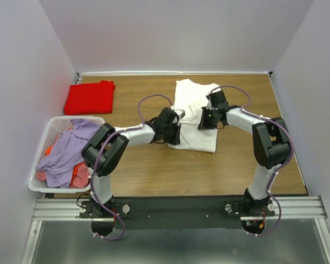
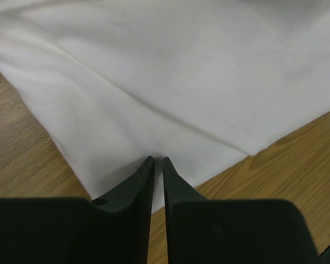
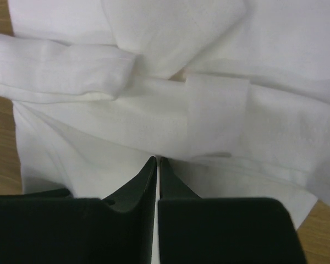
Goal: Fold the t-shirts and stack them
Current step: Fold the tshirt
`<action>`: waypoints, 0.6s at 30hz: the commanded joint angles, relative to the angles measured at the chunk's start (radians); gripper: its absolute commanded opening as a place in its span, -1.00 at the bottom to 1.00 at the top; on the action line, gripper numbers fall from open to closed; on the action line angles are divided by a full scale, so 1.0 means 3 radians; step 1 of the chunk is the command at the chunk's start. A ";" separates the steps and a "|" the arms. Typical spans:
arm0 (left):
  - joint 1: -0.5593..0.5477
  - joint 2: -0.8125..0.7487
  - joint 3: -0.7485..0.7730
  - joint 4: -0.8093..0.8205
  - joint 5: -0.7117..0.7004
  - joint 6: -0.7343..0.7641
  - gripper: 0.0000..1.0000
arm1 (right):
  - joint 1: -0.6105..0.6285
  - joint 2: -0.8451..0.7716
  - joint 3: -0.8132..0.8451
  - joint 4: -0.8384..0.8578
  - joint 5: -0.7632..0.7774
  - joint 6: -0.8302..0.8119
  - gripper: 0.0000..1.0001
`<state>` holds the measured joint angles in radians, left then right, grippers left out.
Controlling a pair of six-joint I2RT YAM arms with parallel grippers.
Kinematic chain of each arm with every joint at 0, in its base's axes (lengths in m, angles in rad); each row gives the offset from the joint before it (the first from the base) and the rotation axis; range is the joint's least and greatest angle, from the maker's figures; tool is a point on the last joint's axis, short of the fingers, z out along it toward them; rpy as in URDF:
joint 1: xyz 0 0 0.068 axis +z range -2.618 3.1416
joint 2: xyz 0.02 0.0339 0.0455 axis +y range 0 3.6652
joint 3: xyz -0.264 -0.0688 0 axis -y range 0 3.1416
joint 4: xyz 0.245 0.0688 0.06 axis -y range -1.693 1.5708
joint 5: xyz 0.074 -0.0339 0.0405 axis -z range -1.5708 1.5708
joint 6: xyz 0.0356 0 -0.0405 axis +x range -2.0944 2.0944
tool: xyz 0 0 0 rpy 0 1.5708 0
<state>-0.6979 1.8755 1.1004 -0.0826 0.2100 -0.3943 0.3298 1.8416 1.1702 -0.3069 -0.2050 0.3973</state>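
Lying rumpled and partly folded into a long rectangle on the wood-grain table, the white t-shirt is seen from above. The red t-shirt, a flat folded square, is set well to its left. The left gripper is placed at the white t-shirt's left edge and the right gripper on its middle. In the left wrist view, tapered black fingers are closed to a slit, tips touching soft cloth beside a diagonal crease. In the right wrist view, the fingers are pressed almost together against bunched, layered folds. Whether fabric is pinched cannot be told for either.
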 commanded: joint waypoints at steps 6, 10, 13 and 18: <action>-0.0021 -0.0044 -0.0319 -0.0195 0.0001 0.0036 -0.62 | -0.0133 0.0513 0.0619 0.0087 0.0560 -0.0297 -0.78; -0.0021 -0.0177 -0.0446 -0.0236 0.0072 0.0056 -0.62 | -0.0352 0.0575 0.0931 0.0102 0.0648 -0.0179 -0.77; -0.0021 -0.0284 -0.0574 -0.0251 0.0118 0.0067 -0.62 | -0.0383 0.0483 0.1069 0.0118 0.0495 -0.0225 -0.71; -0.0021 -0.0428 -0.0641 -0.0262 0.0062 0.0051 -0.62 | -0.0343 0.0085 0.0723 0.0281 -0.0420 -0.0256 -0.62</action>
<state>-0.6983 1.7607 0.9470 -0.0509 0.2291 -0.3927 0.1974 1.9667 1.4574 -0.2687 -0.1333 0.3378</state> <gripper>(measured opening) 0.190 0.175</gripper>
